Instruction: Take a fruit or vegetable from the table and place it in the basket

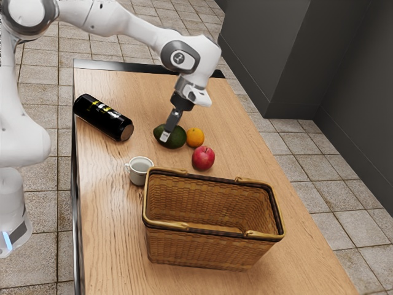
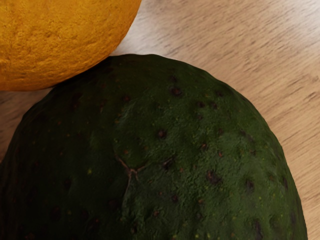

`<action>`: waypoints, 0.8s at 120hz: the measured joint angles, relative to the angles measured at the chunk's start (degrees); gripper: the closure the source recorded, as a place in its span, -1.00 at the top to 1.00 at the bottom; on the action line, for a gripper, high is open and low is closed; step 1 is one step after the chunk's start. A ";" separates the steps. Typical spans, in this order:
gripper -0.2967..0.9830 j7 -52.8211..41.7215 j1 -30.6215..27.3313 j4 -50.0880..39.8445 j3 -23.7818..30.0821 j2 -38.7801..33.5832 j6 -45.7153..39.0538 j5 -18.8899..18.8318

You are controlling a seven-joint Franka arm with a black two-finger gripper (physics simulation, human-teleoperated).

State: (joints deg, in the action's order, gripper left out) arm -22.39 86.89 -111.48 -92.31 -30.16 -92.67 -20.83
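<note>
1. The gripper [image 1: 166, 134] is down at the avocado [image 1: 176, 137]; I cannot tell whether it is wide, narrow or clamped on.
2. The avocado sits on the table [image 1: 107, 178], right by the orange [image 1: 195, 137]: grip its middle squarely, then raise it straight up.
3. Carry it high over the apple [image 1: 203, 158] and the basket's rim [image 1: 215, 230] before lowering.

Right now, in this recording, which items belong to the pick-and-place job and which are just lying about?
Part of the job:
- avocado, apparently the pick, since the claw is at it
- basket, the destination

Lying about:
- orange and apple, though either could qualify
- mug
- black bottle
</note>
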 joint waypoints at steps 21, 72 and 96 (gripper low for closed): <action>0.54 0.86 1.39 0.17 -1.57 0.02 -0.75 -0.76; 0.54 2.37 3.16 0.91 -0.37 0.16 -1.15 -0.78; 0.54 2.87 4.09 0.88 -0.75 0.09 -1.23 -0.88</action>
State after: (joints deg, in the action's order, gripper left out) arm -19.52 90.97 -110.60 -93.07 -30.07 -93.90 -21.71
